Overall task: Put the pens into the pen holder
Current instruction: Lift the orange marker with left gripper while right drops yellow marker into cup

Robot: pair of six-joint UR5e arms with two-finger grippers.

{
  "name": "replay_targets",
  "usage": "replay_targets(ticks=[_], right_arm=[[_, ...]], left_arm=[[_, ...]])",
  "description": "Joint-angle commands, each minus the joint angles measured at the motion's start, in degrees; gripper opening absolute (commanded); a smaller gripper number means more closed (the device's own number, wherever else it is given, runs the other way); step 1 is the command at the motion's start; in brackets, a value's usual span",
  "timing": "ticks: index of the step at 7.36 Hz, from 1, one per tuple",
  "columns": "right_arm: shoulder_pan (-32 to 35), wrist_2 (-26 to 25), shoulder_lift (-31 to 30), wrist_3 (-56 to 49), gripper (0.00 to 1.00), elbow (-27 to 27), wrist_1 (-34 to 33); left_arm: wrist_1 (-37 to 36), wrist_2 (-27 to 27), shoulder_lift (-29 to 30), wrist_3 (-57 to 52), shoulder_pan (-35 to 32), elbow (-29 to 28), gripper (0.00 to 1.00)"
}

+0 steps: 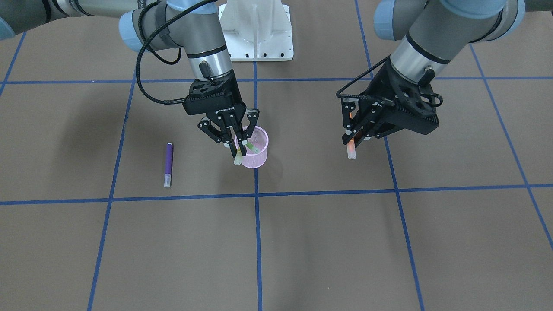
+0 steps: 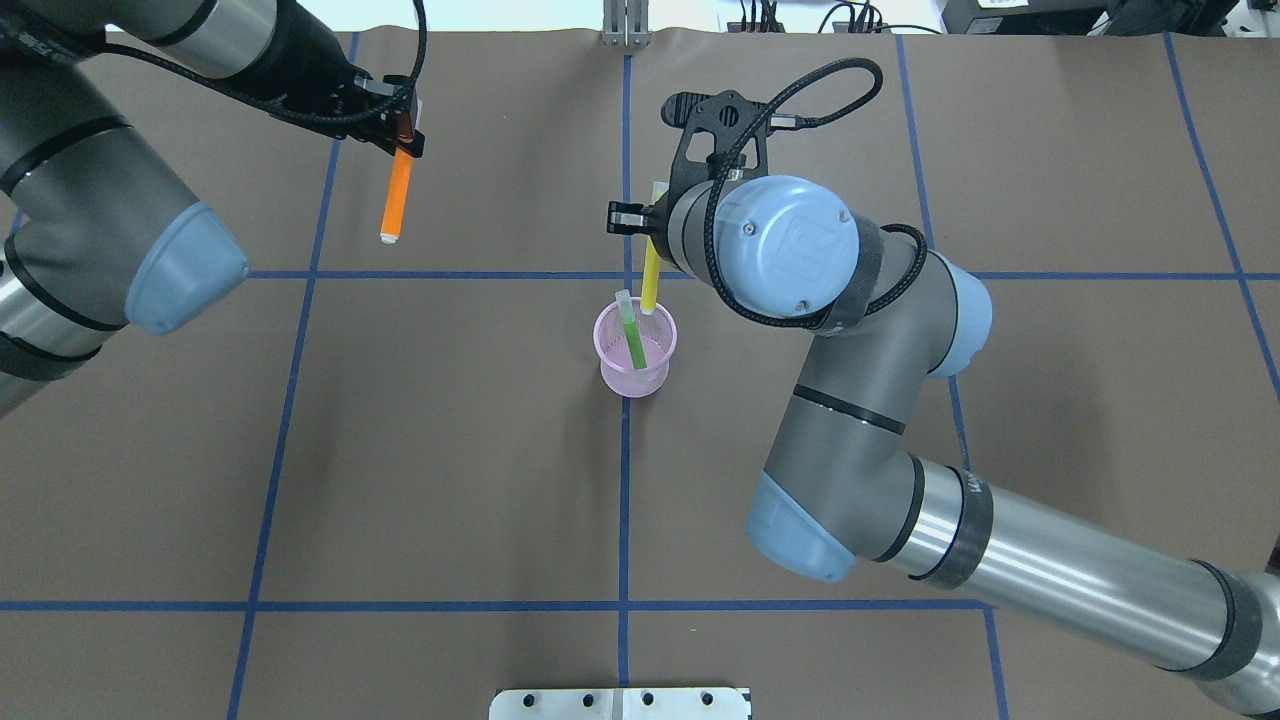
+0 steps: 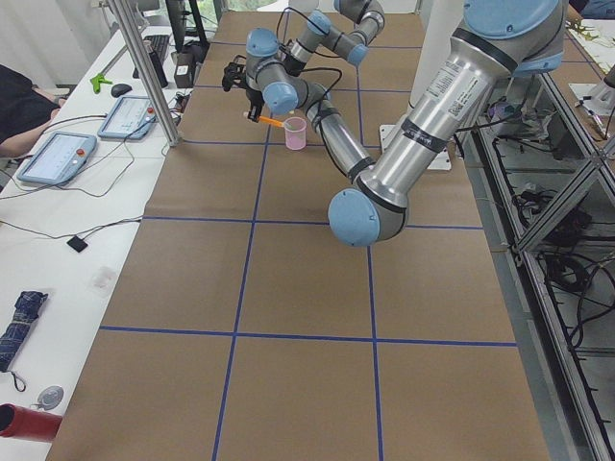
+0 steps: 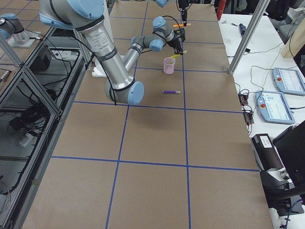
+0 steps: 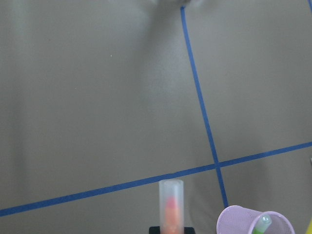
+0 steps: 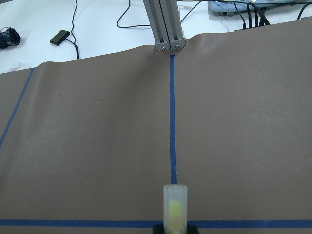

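The pink mesh pen holder (image 2: 636, 372) stands upright at the table's middle with a green pen (image 2: 632, 338) leaning inside it. My right gripper (image 1: 239, 144) hangs just over the holder's rim, shut on a tilted yellow pen (image 2: 650, 280). That pen's lower end is at the far rim, and its cap (image 6: 175, 204) shows in the right wrist view. My left gripper (image 1: 354, 138) is in the air well to the side, shut on an orange pen (image 2: 397, 195). The holder (image 5: 253, 222) sits at the bottom right of the left wrist view. A purple pen (image 1: 168, 164) lies flat on the table.
Blue tape lines (image 1: 257, 224) divide the brown table cover into squares. The white robot base (image 1: 257, 30) sits behind the holder. A metal post (image 6: 165, 24) stands at the table's far edge. Tablets (image 3: 58, 154) and a seated person (image 3: 19, 106) are beside the table.
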State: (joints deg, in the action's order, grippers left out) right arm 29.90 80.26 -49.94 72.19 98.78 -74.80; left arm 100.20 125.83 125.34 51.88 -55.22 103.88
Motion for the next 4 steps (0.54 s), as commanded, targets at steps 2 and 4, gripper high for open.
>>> replay_targets(ticks=[2, 4], right_arm=[[-6.50, -14.90, -0.86, -3.35, 0.00, 0.00, 0.00], [-9.14, -22.05, -1.30, -4.07, 0.00, -0.34, 0.00]], left_arm=[[0.00, 0.02, 0.08, 0.07, -1.47, 0.80, 0.00], [0.00, 0.02, 0.08, 0.07, -1.30, 0.36, 0.00]])
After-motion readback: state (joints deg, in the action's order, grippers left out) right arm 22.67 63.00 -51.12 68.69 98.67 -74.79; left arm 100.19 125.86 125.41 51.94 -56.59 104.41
